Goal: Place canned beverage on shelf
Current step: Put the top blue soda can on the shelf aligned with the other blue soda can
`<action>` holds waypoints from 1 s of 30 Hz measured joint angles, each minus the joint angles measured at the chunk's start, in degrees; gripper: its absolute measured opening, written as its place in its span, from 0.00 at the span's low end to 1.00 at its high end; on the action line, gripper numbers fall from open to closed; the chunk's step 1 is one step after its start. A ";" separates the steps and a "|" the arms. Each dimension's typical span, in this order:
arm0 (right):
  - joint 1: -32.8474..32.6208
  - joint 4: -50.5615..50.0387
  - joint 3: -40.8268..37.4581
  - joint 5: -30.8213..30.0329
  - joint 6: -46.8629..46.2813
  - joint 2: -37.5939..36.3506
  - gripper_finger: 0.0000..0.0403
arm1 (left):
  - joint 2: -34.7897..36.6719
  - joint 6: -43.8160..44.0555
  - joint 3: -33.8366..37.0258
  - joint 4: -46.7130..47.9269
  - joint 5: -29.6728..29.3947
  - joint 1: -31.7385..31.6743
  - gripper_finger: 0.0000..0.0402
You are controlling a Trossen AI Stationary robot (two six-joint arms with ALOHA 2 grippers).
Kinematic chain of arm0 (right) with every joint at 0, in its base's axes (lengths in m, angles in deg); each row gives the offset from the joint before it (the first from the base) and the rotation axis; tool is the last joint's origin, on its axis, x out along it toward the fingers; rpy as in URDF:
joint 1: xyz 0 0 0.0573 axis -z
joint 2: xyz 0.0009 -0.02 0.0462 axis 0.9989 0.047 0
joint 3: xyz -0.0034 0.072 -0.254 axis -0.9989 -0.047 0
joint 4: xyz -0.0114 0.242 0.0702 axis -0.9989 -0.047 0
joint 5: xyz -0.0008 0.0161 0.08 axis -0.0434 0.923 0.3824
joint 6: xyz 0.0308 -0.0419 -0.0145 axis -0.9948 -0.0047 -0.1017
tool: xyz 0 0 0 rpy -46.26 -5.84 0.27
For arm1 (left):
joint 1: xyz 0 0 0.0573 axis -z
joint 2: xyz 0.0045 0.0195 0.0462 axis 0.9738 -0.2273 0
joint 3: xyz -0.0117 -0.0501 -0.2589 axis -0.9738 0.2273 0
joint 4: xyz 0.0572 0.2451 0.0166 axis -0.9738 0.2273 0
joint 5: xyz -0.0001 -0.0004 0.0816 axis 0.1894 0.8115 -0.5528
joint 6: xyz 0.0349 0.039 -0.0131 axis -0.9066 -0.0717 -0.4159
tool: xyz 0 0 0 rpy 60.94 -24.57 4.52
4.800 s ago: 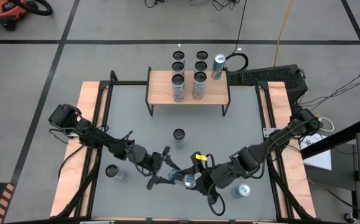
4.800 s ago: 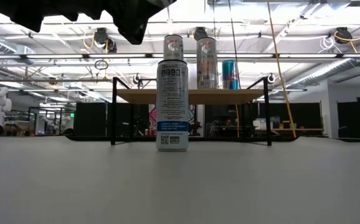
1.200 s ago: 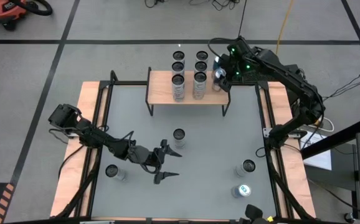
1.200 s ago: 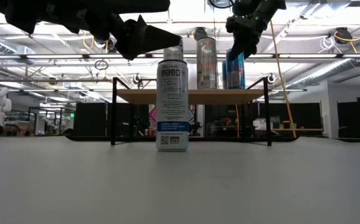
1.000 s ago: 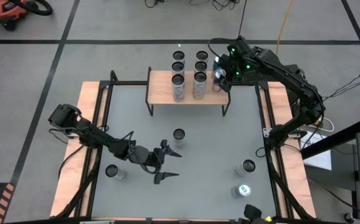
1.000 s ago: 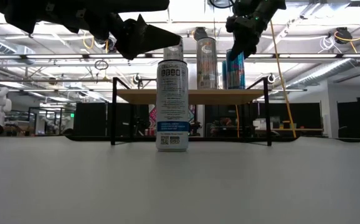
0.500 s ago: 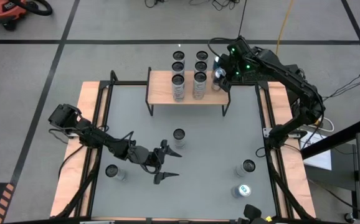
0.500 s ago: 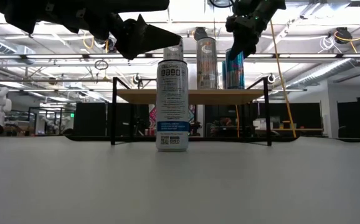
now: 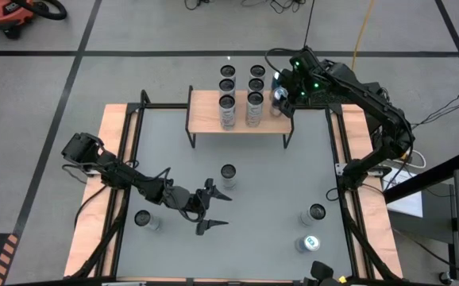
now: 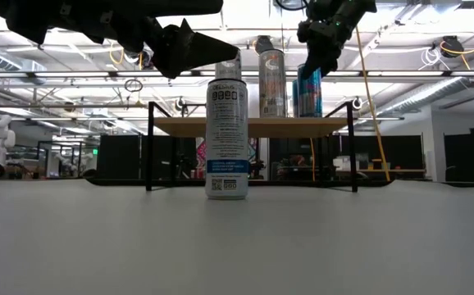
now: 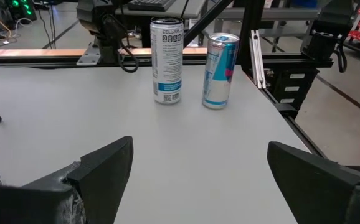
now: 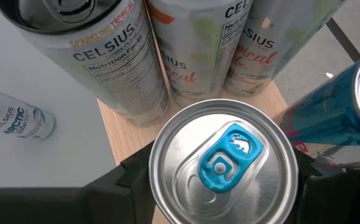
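Note:
The shelf (image 9: 206,121), a light wood plank on black legs, stands at the table's far side with several tall white cans (image 9: 228,110) upright on it. My right gripper (image 9: 281,94) is over the shelf's right end, shut on a blue can (image 12: 220,163). A second blue can (image 12: 345,102) stands just beside it. My left gripper (image 9: 217,208) hangs open over the table's near middle, holding nothing, and points toward two cans (image 11: 167,60) at the near right. My right gripper pinches the blue can near its top rim (image 12: 158,186), one finger (image 12: 127,186) on each side, slanting down from above. The can is upright at the shelf's right end (image 10: 307,94). The low view shows its base level with the plank.
A white can (image 9: 228,173) stands at the table's middle, one (image 9: 144,219) at the near left, and another beside a blue-and-silver can at the near right. Wooden rails and black frame bars (image 9: 341,159) run along the table's sides.

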 joint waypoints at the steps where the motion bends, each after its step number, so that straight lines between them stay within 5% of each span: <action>1: 0.00 -0.23 0.00 -0.01 0.02 0.00 0.49 | 0.00 0.00 0.00 0.01 -0.01 0.00 0.92; 21: 0.78 -1.09 0.11 -0.09 0.65 1.55 0.49 | 0.02 -0.04 0.00 0.01 0.00 0.00 0.92; 30: 1.11 -1.73 -0.20 -0.78 1.06 1.79 0.60 | 0.02 -0.01 0.00 0.02 0.00 0.00 0.92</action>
